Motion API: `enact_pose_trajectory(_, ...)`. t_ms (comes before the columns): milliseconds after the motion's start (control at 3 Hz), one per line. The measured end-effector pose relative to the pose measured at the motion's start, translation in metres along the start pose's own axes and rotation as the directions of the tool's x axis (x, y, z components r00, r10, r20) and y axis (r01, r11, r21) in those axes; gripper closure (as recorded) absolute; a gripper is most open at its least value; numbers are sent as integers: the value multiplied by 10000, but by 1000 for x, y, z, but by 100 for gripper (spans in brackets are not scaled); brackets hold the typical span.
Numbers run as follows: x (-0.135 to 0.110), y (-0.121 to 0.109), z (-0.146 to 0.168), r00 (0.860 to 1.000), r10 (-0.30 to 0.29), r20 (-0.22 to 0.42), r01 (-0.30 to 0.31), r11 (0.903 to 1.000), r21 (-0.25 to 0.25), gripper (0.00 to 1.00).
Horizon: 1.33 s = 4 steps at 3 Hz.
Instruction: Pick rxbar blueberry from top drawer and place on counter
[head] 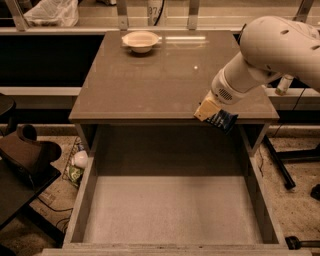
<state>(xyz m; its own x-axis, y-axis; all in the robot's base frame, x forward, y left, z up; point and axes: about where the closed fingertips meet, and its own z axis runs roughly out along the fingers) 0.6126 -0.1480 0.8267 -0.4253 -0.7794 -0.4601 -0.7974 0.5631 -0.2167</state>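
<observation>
My gripper (212,114) hangs at the counter's front right edge, its yellowish fingers (204,110) shut on the rxbar blueberry (222,120), a dark blue wrapper with pale lettering. The bar sticks out to the lower right of the fingers, held in the air just over the front lip of the counter (150,80) and above the back of the top drawer (257,195). The drawer is pulled wide open toward the camera, and nothing lies on its pale speckled floor. My white arm comes in from the upper right.
A pale bowl (140,41) sits at the counter's back left. Behind it runs a narrow ledge with metal posts (122,15) and a white bag (50,12). A dark chair (25,160) stands at the left, and a stand's legs (285,170) are on the floor at right.
</observation>
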Motion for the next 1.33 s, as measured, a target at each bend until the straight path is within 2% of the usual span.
enact_pose_trajectory(1333,0,0,0,10000,-3,0,3,10000,4,100)
